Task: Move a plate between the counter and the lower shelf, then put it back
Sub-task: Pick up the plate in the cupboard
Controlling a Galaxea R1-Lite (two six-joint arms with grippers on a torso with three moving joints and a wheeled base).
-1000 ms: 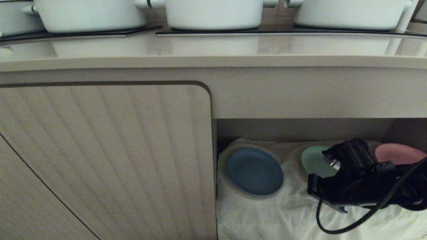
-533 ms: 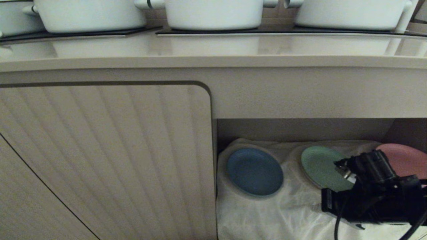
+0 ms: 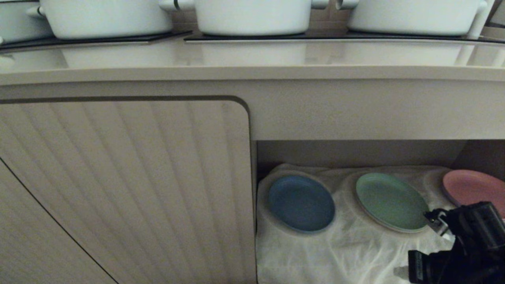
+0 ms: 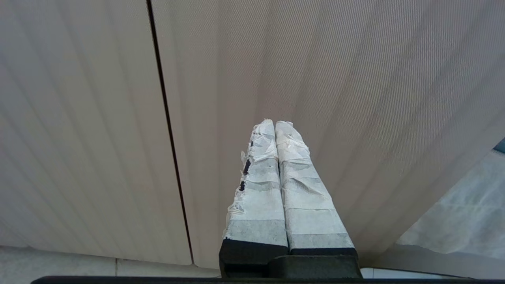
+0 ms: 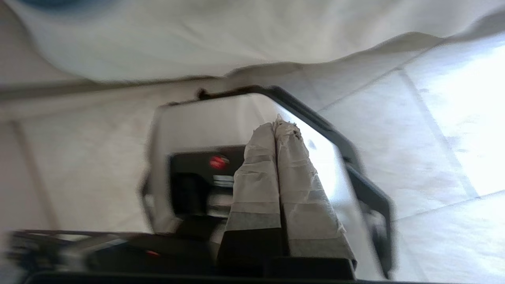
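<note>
green plate (image 3: 391, 202), pink plate (image 3: 471, 187), 3 pots (image 3: 252, 15)

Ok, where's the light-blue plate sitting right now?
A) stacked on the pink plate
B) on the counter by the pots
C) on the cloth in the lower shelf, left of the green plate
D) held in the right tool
C: the light-blue plate lies flat on the white cloth of the lower shelf, left of the green plate and apart from it.

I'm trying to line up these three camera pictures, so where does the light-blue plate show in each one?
Head view: the light-blue plate lies at the lower shelf's left end, beside the green plate.
Left wrist view: only a blue sliver at the frame's edge, probably the plate.
Right wrist view: a blurred blue patch at the frame's edge, apparently the plate.
Shared landmark: the wrinkled white cloth.
</note>
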